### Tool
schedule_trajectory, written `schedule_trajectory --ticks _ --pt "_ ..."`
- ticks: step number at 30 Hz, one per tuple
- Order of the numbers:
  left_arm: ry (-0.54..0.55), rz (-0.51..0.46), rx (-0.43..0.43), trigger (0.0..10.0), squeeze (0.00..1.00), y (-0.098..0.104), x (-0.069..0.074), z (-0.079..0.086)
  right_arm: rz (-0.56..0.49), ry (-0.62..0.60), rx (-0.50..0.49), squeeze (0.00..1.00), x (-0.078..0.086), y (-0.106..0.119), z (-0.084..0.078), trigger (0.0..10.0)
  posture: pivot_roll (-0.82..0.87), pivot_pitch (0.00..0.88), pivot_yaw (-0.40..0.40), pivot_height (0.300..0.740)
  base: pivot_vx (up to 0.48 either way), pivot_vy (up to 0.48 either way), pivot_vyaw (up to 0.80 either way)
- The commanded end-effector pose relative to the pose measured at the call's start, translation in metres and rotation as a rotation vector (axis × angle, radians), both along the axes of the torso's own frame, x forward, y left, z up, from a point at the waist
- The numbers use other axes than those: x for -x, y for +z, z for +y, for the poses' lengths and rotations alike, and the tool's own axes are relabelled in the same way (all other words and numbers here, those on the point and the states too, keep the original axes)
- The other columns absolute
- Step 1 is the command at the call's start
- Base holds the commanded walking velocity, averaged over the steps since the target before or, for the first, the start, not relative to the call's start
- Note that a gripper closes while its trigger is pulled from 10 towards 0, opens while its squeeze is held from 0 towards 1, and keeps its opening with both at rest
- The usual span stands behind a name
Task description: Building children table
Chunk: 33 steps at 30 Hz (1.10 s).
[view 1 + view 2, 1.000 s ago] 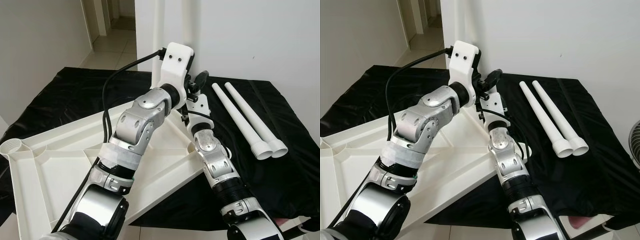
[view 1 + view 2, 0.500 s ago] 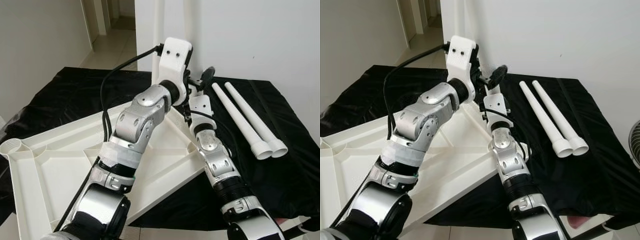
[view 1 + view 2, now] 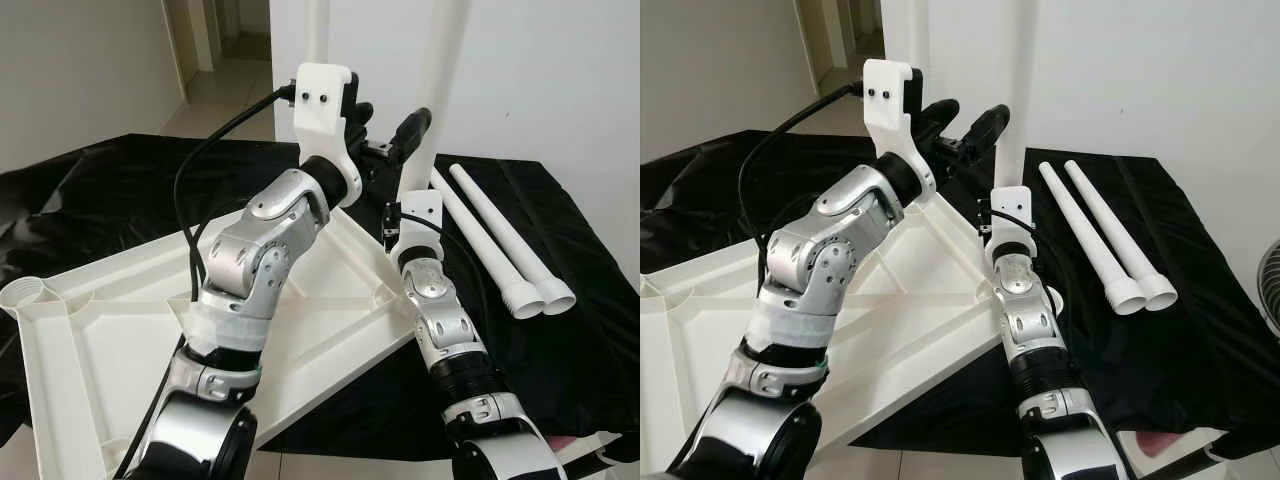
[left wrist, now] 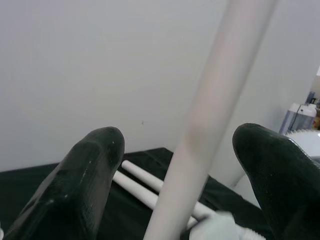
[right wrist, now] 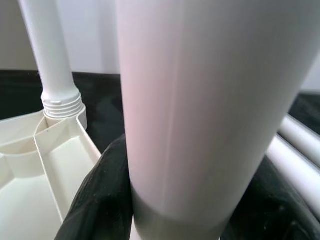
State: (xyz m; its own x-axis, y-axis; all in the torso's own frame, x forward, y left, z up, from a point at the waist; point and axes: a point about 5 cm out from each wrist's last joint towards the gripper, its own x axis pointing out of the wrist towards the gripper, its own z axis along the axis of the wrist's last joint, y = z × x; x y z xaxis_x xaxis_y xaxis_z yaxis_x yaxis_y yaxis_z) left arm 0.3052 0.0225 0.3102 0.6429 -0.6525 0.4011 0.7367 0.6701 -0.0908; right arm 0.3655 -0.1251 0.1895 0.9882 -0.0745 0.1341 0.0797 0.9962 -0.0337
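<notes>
- Lying upside down on the black cloth (image 3: 90, 190), the white table top (image 3: 90, 350) has its ribs facing up, and a round screw socket (image 3: 25, 293) sits at its left corner.
- Reaching over the table top's far edge, the left gripper (image 3: 965, 130) has its fingers spread apart, touching nothing.
- Standing straight up at the far corner, one white table leg (image 5: 55, 65) is already screwed in.
- Right beside it, the right gripper (image 5: 175, 220) squeezes a second upright table leg (image 3: 1015, 90).
- Two loose table legs (image 3: 500, 245) lie side by side on the cloth near its right edge.
</notes>
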Motion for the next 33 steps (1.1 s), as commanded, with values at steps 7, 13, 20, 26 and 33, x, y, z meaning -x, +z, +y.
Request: schedule_trajectory --ticks 7,13,20,26,33 --pt "-0.113 -0.021 -0.151 10.0 0.0 -0.031 0.012 0.002 -0.032 -0.02 -0.038 0.0 0.005 0.011 -0.016 10.0 0.0 0.017 0.011 0.74 0.0 0.0 0.0" --pt "-0.062 0.072 -0.265 10.0 0.0 -0.071 0.011 0.018 -0.05 0.004 -0.002 0.0 0.016 0.009 -0.028 10.0 -0.01 0.025 0.011 0.74 0.0 0.0 0.0" --pt "-0.029 0.118 -0.438 10.0 0.0 -0.106 0.014 0.024 -0.058 0.002 0.011 0.0 0.03 0.008 -0.04 10.0 -0.01 0.03 0.011 0.74 0.0 0.0 0.0" --pt "-0.014 0.13 -0.522 10.0 0.0 -0.122 0.016 0.026 -0.055 0.002 0.004 0.0 0.039 0.006 -0.043 10.0 -0.02 0.032 0.012 0.74 0.0 0.0 0.0" --pt "-0.002 0.23 -0.668 10.0 0.0 -0.153 0.018 0.026 -0.065 0.004 -0.004 0.0 0.049 0.009 -0.047 10.0 -0.03 0.02 0.016 0.74 0.0 0.0 0.0"
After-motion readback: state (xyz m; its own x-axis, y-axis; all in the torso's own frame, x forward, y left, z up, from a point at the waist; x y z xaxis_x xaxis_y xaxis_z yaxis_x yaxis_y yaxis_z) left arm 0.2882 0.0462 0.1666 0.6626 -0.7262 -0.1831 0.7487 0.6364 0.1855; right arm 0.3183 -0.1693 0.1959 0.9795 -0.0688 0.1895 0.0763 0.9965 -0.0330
